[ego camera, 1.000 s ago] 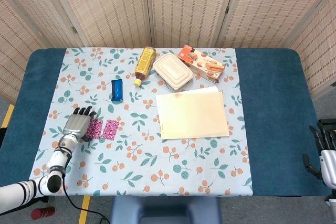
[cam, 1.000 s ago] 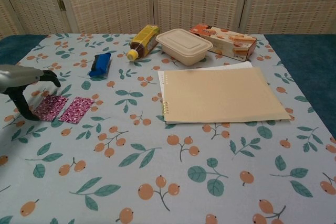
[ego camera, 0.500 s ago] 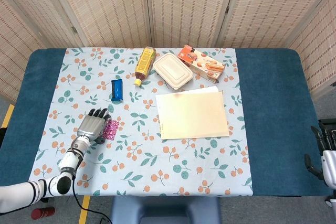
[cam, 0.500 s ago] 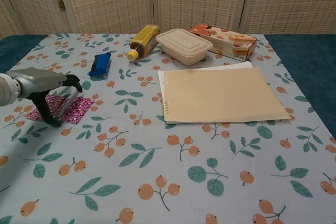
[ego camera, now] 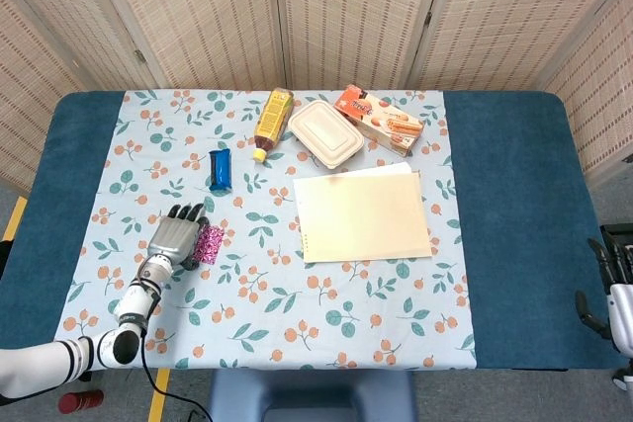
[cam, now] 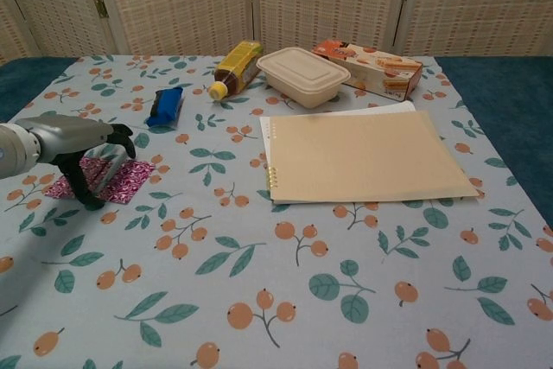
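Chest view: left hand (cam: pixel 82 157) hovers fingers-down over two pink sachets (cam: pixel 121 181) lying flat on the worktop (cam: pixel 259 257), holding nothing; sachets look light, thin, slippery; pinch an exposed edge; right hand (ego camera: pixel 618 294) idle, grip unclear.

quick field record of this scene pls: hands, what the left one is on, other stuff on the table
left hand: left hand over the pink packets, fingers down on them; a firm hold cannot be told
right hand: right hand at the table's right edge, off the cloth, holding nothing seen
nearest other thing: blue snack bar
middle: tan notebook, lying flat
back row: bottle on its side, beige lidded container, orange snack box
surface: floral tablecloth
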Robot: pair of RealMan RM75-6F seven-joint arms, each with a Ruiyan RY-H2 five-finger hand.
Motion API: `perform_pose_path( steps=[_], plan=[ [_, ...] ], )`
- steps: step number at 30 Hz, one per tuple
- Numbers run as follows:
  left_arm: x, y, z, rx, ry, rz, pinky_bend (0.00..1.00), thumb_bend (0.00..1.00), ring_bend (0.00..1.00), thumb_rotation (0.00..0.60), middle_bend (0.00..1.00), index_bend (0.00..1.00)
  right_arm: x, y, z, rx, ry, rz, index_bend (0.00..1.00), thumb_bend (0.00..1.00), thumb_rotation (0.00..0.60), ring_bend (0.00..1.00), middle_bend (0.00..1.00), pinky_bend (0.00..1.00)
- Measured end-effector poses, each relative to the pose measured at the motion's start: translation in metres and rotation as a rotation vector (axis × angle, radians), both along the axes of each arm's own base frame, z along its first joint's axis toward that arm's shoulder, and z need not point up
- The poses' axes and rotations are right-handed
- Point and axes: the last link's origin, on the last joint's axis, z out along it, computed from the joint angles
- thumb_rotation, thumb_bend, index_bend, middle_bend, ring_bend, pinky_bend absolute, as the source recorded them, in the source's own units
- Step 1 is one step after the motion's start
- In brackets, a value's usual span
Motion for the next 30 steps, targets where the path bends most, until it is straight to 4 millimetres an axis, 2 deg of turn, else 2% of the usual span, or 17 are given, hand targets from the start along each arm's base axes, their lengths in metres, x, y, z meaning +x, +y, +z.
perform_pose_path(
  steps=[19,30],
  plan=[
    [0.006,-0.001,-0.005,-0.014,0.01,-0.02,0.0,0.21,0.0,0.6,0.0,0.3,-0.001,0.0,0.0,-0.003,-0.004,-0.001,0.0,0.5,0.6,0.0,0.0,0.0],
    [0.006,-0.003,0.01,0.013,0.008,-0.034,0.0,0.21,0.0,0.6,0.0,0.29,0.0,-0.001,0.0,-0.002,-0.003,0.002,0.0,0.5,0.6,0.0,0.0,0.0]
  ],
)
